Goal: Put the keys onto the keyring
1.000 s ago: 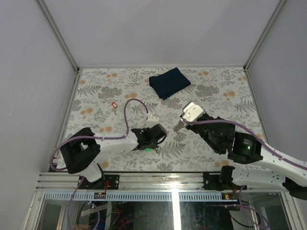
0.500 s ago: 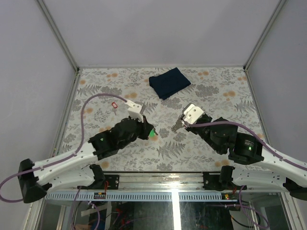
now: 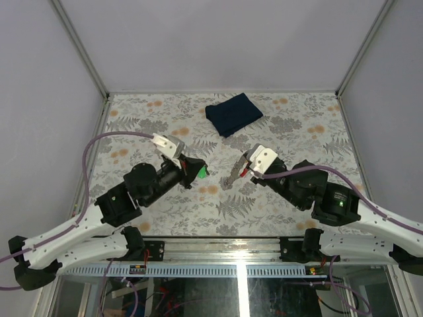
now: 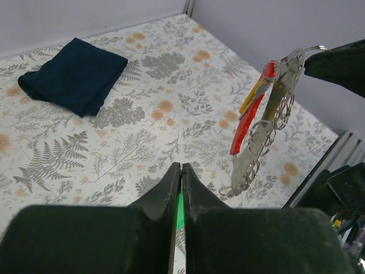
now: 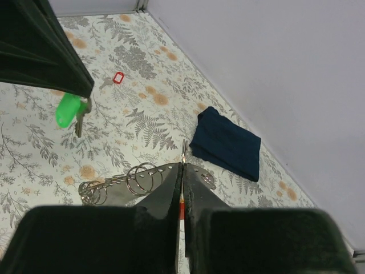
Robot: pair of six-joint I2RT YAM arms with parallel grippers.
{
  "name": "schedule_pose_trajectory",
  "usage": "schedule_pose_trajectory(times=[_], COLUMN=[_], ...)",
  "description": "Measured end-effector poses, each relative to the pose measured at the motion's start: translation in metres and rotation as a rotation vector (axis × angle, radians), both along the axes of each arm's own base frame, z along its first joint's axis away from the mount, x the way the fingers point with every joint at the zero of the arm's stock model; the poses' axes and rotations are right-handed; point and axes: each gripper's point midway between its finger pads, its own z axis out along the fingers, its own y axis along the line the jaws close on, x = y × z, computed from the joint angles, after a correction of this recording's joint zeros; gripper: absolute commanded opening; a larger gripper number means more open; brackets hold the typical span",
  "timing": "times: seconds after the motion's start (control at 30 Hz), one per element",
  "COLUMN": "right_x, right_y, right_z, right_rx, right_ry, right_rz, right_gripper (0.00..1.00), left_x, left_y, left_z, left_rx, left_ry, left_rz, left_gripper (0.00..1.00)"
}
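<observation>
Gripping one green key (image 5: 69, 109), left claw (image 4: 181, 171); one keyring (image 4: 259, 132), right claw (image 5: 182, 171)

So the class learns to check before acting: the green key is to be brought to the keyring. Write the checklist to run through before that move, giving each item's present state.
1. Left claw shut on the green key: ok.
2. Right claw shut on the keyring: ok.
3. Key and keyring both held aloft, not touching: ok.
4. Key's hole lined up with a ring opening: cannot tell.
5. Blue cloth away from both claws: ok.
</observation>
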Motion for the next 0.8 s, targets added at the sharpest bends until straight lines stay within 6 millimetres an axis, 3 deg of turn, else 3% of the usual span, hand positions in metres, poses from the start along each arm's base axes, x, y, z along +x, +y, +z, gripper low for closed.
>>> schedule_pose_trajectory(times=[0.1,0.17,0.33,0.63,0.8], right_x=[0.002,0.004,0.011,0.013,0.013], right_y=[0.003,0.001,-0.011,-0.03,-0.03], right_z=[-0.004,-0.006,-0.003,0.009,0.008], right_rx=[-0.013,-0.022,-0.017,0.024,0.022], right_ry=[0.005,0.006,-0.004,-0.023,-0.018], right_rz=[-0.004,-0.019,-0.094,-0.153,-0.157], right_gripper=[0.01,0.01,0.01,0.01,0.01], left_x=[0.006,0.006,-0.011,-0.041,-0.04], left_y=[-0.007,-0.015,-0.024,-0.012,-0.01], left_z=[0.0,-0.019,-0.101,-0.217,-0.259], left_rx=[0.069,0.139,0.349,0.544,0.614], left_ry=[0.012,0.058,0.276,0.678,0.793], left_rz=[-0.002,-0.027,-0.117,-0.198,-0.198], left_gripper=[0.0,0.0,0.0,0.0,0.0])
